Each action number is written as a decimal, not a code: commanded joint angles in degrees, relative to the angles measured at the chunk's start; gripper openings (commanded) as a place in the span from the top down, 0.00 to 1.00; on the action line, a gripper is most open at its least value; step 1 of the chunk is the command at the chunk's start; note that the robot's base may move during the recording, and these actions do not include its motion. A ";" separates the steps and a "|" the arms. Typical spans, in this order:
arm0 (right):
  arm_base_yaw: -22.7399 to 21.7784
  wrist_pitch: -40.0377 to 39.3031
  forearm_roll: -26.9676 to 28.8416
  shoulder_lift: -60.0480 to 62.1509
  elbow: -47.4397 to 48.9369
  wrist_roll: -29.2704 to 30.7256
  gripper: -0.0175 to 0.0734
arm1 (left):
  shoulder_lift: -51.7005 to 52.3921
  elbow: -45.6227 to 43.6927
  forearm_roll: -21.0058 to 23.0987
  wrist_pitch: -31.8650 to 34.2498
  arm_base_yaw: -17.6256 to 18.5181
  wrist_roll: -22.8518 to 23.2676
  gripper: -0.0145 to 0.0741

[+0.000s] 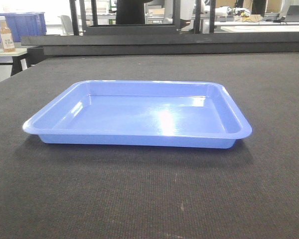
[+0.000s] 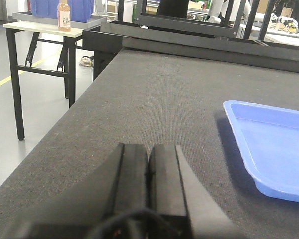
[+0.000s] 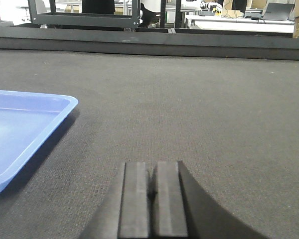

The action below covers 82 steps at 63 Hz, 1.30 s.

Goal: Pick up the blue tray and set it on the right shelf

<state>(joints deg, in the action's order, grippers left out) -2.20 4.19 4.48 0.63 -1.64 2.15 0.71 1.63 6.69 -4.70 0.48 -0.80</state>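
- Dark, woven-textured tabletop (image 1: 149, 199) fills most of every view, with a workshop of black frames and benches blurred behind it.
- Far back on the left, a side table (image 2: 40, 29) carries a bottle (image 1: 6, 34) and deep blue bins (image 1: 27, 24). None of these is my target.
- My target, the tray (image 1: 139, 119), is pale blue, shallow and glossy. It lies flat and empty in the middle of the tabletop, one long side facing the front camera.
- My left claw (image 2: 148, 149) sits low over the tabletop, left of the tray and apart from it. Its two black fingers are pressed together and hold nothing.
- My right claw (image 3: 152, 167) mirrors it on the other side. Its fingers are also together and empty, and it is clear of the tray's right rim.
- No view shows the shelf, so I cannot say how it stands.
- As I judge it, the task is at its very start: the step in hand is reaching for the tray and gripping it.
- To do that well, I should spread both claws before closing in.
- I should meet each short side near its middle, with one finger above the flared rim and one beneath it.
- The plastic looks slick and the rim thin, so I want a deep, square bite.
- Both sides should rise together so the tray keeps level.
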 commanded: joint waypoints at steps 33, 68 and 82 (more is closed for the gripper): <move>0.05 -4.95 0.00 1.15 1.29 0.56 0.75 | 0.78 1.76 0.41 4.70 -0.15 -0.28 0.89; 0.05 -12.09 0.46 1.15 7.51 0.56 0.75 | 0.42 -0.93 3.07 15.93 -0.15 0.02 0.89; 0.05 -1.53 0.46 -2.50 25.02 0.56 0.68 | -2.47 -18.74 -3.89 2.46 -0.15 0.02 0.87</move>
<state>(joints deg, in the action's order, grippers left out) -2.20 2.87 4.66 0.49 16.75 2.15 0.56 -9.98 5.38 -1.60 0.48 -0.80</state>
